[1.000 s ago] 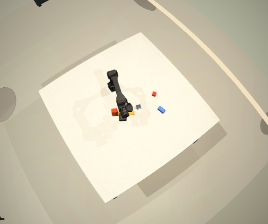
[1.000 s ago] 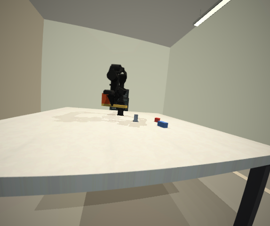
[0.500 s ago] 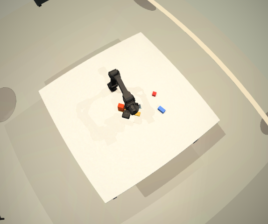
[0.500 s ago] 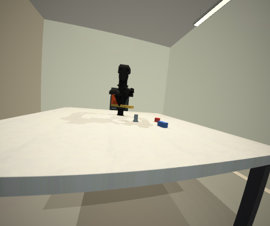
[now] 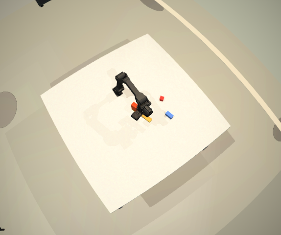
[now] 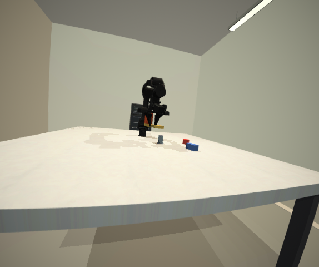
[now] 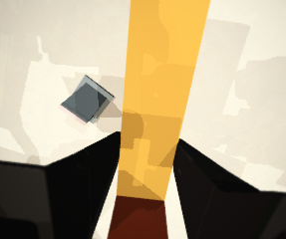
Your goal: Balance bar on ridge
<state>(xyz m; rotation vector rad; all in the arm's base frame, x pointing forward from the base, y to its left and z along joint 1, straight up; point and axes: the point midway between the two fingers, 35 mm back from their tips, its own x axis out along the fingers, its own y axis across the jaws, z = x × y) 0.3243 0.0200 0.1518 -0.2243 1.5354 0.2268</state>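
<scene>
The black jaws are clamped on the long flat yellow bar (image 7: 162, 75), carried well above the white worktop (image 7: 262, 60), its long axis running forward past the small grey upright ridge (image 7: 88, 100), which lies left of it.

Matt yellow bar (image 7: 162, 75), matt table (image 6: 68, 172)
</scene>
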